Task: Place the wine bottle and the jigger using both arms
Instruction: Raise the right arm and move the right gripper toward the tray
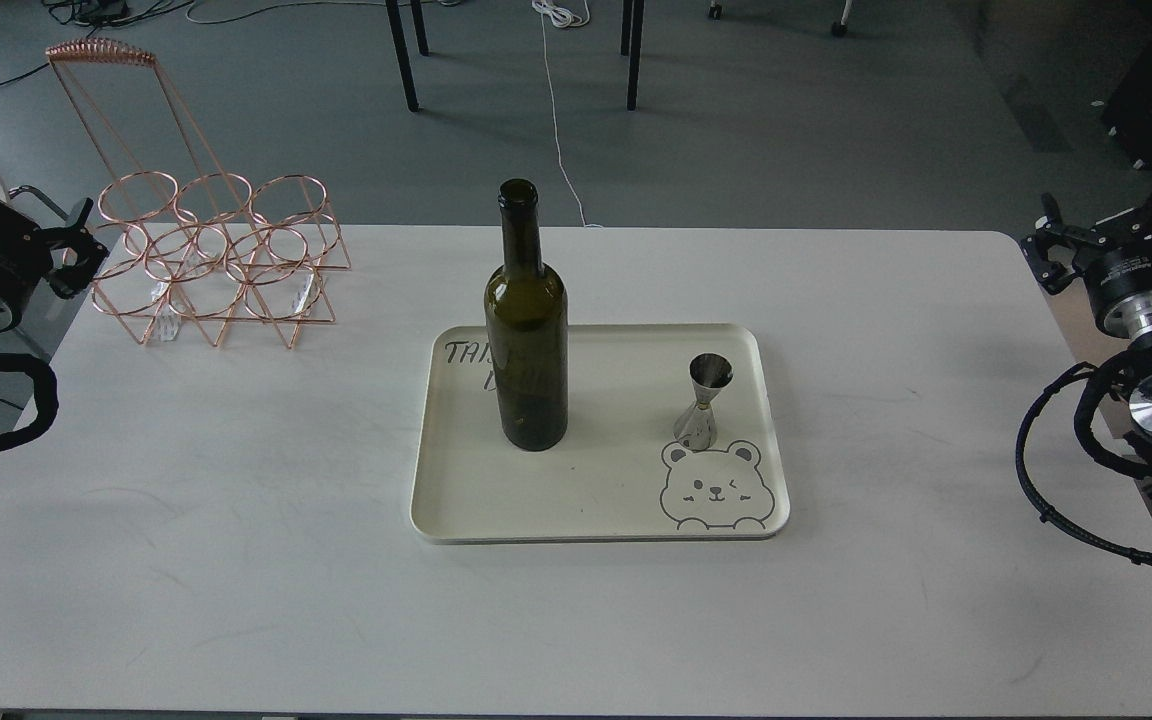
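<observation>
The wine bottle (527, 340), dark olive-green and unlabelled, stands upright on the left half of a cream tray (596, 515). On the tray's right half the small steel jigger (705, 401) stands upright just above a printed bear face. My left gripper (79, 250) sits at the table's far left edge, beside a copper wire rack. My right gripper (1044, 252) sits at the far right edge. Both are well away from the tray and hold nothing. Each gripper is dark, and its two fingers stand open.
A copper wire bottle rack (216, 262) with a tall handle stands at the table's back left. The white table (236, 560) spreads wide around the tray. Black cables loop off both arms at the side edges. Chair legs and cords are on the floor beyond.
</observation>
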Robot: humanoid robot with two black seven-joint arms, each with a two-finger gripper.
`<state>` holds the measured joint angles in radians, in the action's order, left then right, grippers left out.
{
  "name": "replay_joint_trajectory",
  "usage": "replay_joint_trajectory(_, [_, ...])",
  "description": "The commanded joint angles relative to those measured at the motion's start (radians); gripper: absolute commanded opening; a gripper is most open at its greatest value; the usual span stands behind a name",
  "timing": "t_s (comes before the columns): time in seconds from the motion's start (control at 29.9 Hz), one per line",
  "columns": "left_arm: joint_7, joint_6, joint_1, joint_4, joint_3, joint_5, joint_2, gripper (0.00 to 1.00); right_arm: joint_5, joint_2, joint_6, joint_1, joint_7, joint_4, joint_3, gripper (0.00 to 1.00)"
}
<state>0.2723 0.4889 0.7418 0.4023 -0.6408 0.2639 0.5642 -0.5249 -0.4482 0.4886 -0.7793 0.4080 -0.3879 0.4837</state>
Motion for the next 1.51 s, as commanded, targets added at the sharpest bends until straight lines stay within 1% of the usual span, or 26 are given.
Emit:
replay_joint_trajectory(0.0, [0.001, 0.000, 0.001, 0.000, 0.004, -0.002, -0.001, 0.98, 0.000, 0.000, 0.000, 0.002, 0.000, 0.000, 0.000, 0.99])
replay_joint_trajectory(0.23, [-0.001, 0.000, 0.002, 0.000, 0.000, 0.000, 0.005, 0.98, 0.003, -0.027, 0.000, 0.003, 0.000, -0.006, -0.010, 0.99])
replay_joint_trajectory(0.37, [0.001, 0.000, 0.002, 0.000, -0.005, 0.002, 0.005, 0.98, 0.052, -0.059, 0.000, 0.005, 0.002, -0.064, -0.022, 0.99])
replay_joint_trajectory(0.44, [0.001, 0.000, 0.004, 0.000, -0.007, 0.003, 0.006, 0.98, 0.112, -0.105, 0.000, 0.012, 0.005, -0.127, -0.025, 0.99])
replay_joint_trajectory(0.6, [0.001, 0.000, 0.004, 0.000, -0.007, 0.003, 0.008, 0.98, 0.245, -0.266, 0.000, 0.064, 0.011, -0.362, -0.028, 0.99])
replay_joint_trajectory(0.74, [0.001, 0.000, 0.004, 0.000, -0.005, 0.005, 0.019, 0.98, 0.408, -0.392, -0.001, 0.100, 0.020, -0.529, -0.027, 0.99])
replay_joint_trajectory(0.8, [0.001, 0.000, 0.004, 0.000, -0.005, 0.003, 0.023, 0.98, 0.498, -0.449, -0.054, 0.123, 0.034, -0.618, -0.027, 0.99])
replay_joint_trajectory(0.9, [0.001, 0.000, 0.004, 0.000, -0.007, 0.003, 0.026, 0.98, 0.643, -0.546, -0.154, 0.153, 0.081, -0.781, -0.027, 0.99])
replay_joint_trajectory(1.0, [0.001, 0.000, 0.005, 0.001, -0.008, 0.003, 0.031, 0.98, 0.816, -0.606, -0.295, 0.185, 0.081, -0.922, -0.030, 0.99])
replay_joint_trajectory(1.14, [0.001, 0.000, 0.005, 0.001, -0.007, 0.002, 0.034, 0.98, 1.101, -0.623, -0.496, 0.245, 0.081, -1.045, -0.031, 0.99])
replay_joint_trajectory(1.2, [0.001, 0.000, 0.005, 0.001, -0.005, 0.002, 0.034, 0.98, 1.244, -0.621, -0.602, 0.276, 0.081, -1.075, -0.034, 0.99])
replay_joint_trajectory(1.27, [0.001, 0.000, 0.005, 0.001, -0.005, 0.002, 0.036, 0.98, 1.373, -0.609, -0.686, 0.304, 0.081, -1.091, -0.036, 0.99])
replay_joint_trajectory(1.37, [0.001, 0.000, 0.005, 0.001, -0.005, 0.002, 0.039, 0.98, 1.548, -0.581, -0.758, 0.331, 0.081, -1.088, -0.053, 0.99])
replay_joint_trajectory(1.47, [0.001, 0.000, 0.005, 0.001, -0.005, 0.002, 0.048, 0.98, 1.712, -0.535, -0.821, 0.334, 0.081, -1.042, -0.089, 0.99])
